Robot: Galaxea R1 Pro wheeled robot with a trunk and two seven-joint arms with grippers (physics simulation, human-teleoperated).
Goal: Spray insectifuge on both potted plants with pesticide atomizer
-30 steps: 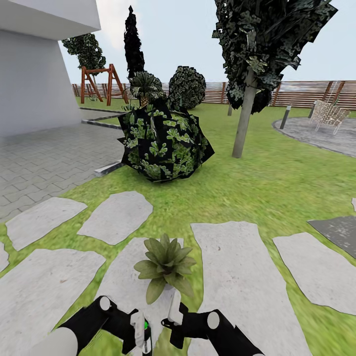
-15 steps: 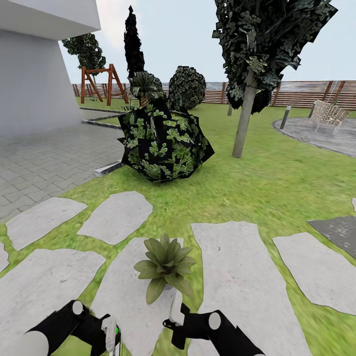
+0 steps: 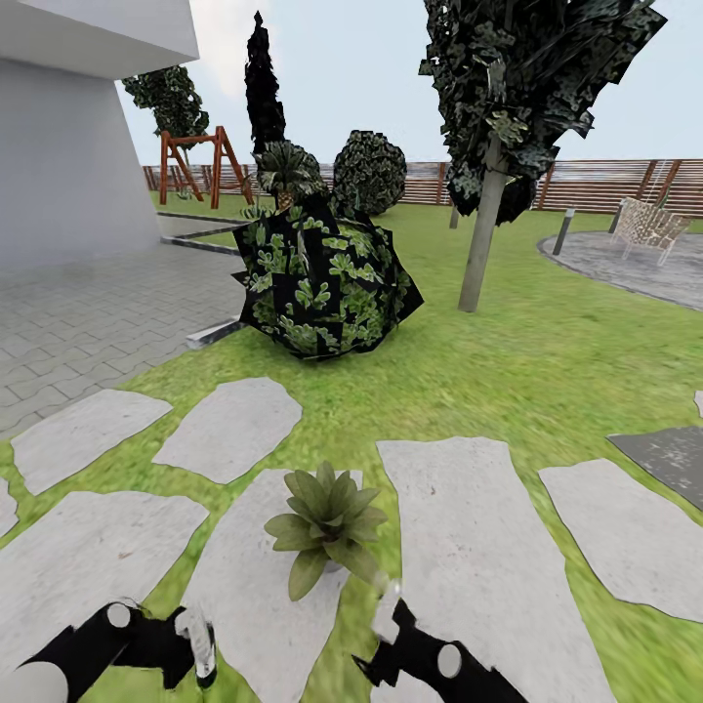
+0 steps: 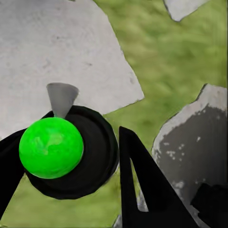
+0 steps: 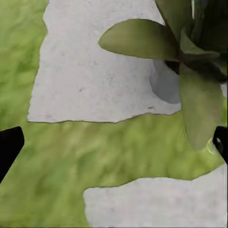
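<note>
One potted plant [image 3: 327,525], a low green rosette in a small grey pot, stands on a pale stepping stone [image 3: 254,586] just ahead of both arms; the second potted plant is out of view. My left gripper [image 3: 195,649] hangs low to the plant's left, shut on the pesticide atomizer [image 3: 200,637]. The left wrist view shows the atomizer [image 4: 71,152] from above, with its black cap, green ball and grey nozzle between the dark fingers [image 4: 142,185]. My right gripper [image 3: 381,633] is open just right of the plant. Through its spread jaws, the right wrist view shows the plant's leaves [image 5: 142,40] and pot [image 5: 166,83].
A big dark broad-leaved shrub [image 3: 322,278] stands on the lawn behind the plant, a tree trunk [image 3: 480,244] to its right. Grey paving [image 3: 88,303] and a white wall lie left. The slat fence [image 3: 586,186] and a wicker chair [image 3: 649,229] are far off.
My left arm has swung left and lower, carrying the atomizer away from the plant. My right gripper has drawn back to the right and lower. The plant has not moved.
</note>
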